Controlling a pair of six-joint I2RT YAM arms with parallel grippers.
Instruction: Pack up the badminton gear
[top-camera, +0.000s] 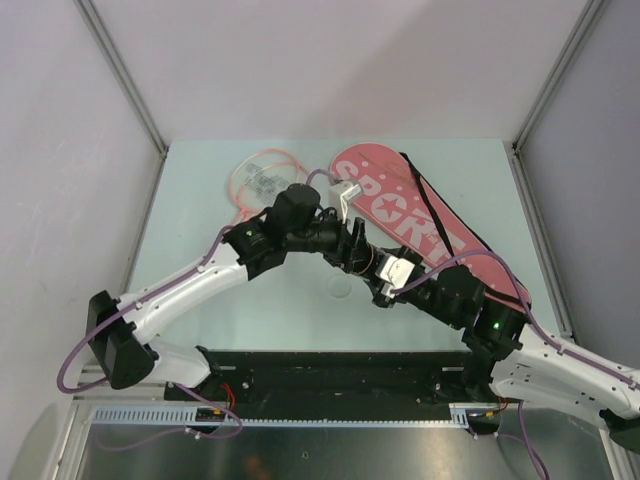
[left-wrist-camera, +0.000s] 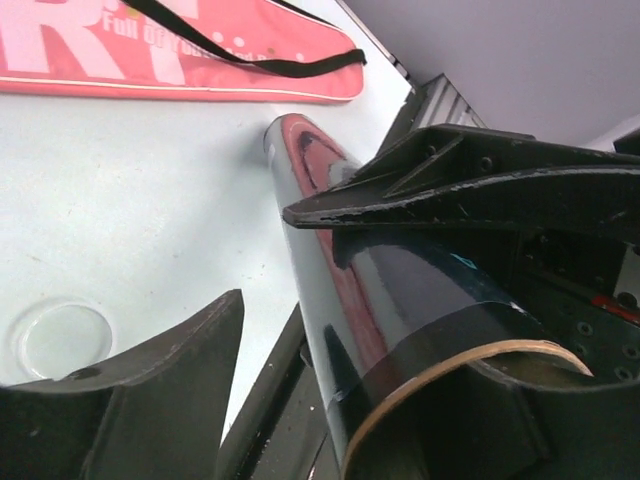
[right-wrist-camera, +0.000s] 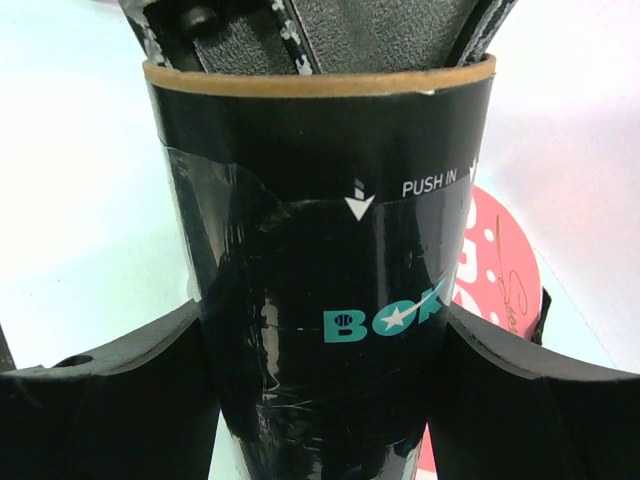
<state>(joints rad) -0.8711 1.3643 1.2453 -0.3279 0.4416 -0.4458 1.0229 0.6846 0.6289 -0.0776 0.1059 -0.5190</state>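
My right gripper (right-wrist-camera: 320, 335) is shut on the black tube (right-wrist-camera: 320, 250), lettered "PUSH IN", and holds it above the table with its open end toward the left arm. In the left wrist view the tube (left-wrist-camera: 400, 300) runs away from the camera, and its brown-rimmed mouth sits by my left gripper (top-camera: 352, 243). One of the left gripper's fingers (left-wrist-camera: 160, 380) stands apart from the tube with table showing between, and I see nothing in its jaws. The pink cover (top-camera: 420, 215) lettered "SPORT" lies at the back right. The racket (top-camera: 262, 180) lies at the back left.
A clear round lid (top-camera: 340, 288) lies on the table in front of the grippers, also seen as the lid (left-wrist-camera: 60, 338) in the left wrist view. The cover's black strap (left-wrist-camera: 250, 60) trails across it. Grey walls close in the table on three sides.
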